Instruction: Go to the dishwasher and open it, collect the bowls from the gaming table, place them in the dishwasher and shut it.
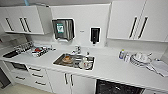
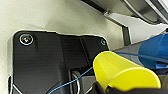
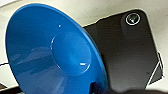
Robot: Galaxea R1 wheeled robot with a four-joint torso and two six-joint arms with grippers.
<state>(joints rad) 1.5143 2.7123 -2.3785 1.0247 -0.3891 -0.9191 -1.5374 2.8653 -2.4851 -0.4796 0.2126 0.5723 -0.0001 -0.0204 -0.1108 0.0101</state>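
The dishwasher [image 1: 117,88] stands open low and right of the steel sink [image 1: 75,61], its dark racks straight ahead below me, while my left hand carries a smooth yellow plastic bowl [image 2: 122,72] and my right a glossy round blue bowl [image 3: 53,50], though I cannot tell how either grip closes.

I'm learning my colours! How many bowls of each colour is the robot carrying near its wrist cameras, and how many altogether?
yellow bowl: 1
blue bowl: 1
Total: 2
The blue shape at the edge of the left wrist view is probably the same blue bowl, so it is counted once.
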